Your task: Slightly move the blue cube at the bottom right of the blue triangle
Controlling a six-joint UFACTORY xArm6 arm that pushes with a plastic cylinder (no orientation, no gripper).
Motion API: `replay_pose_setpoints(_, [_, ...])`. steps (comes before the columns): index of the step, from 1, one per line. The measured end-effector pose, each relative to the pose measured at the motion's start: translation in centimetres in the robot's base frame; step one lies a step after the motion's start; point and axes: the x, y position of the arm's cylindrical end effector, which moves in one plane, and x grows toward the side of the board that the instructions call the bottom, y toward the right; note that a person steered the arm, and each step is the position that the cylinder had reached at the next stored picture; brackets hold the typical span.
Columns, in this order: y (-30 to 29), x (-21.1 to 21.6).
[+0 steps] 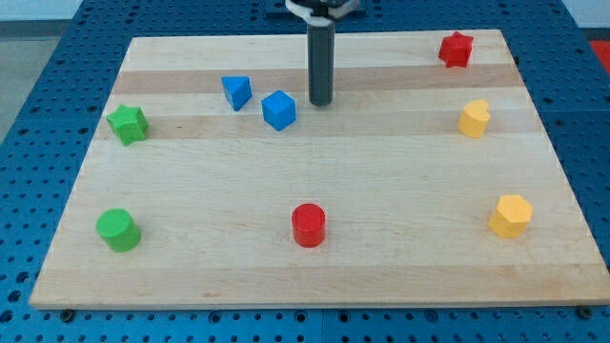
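The blue cube (279, 110) sits on the wooden board (315, 181) near the view's top, just to the lower right of the blue triangle (236, 91). The two blocks are close but apart. My tip (320, 102) is down on the board a short way to the right of the blue cube, slightly above its level, with a small gap between them.
A green star (127, 124) and a green cylinder (118, 230) lie at the view's left. A red cylinder (308, 225) is at bottom centre. A red star (457, 49), a yellow heart-like block (474, 119) and a yellow hexagon (510, 215) lie at the right.
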Motion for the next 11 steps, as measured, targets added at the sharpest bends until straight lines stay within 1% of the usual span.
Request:
replay_pose_setpoints(2, [-2.8, 0.0])
replay_pose_setpoints(6, [-3.0, 3.1])
replay_pose_setpoints(11, [-3.5, 3.1])
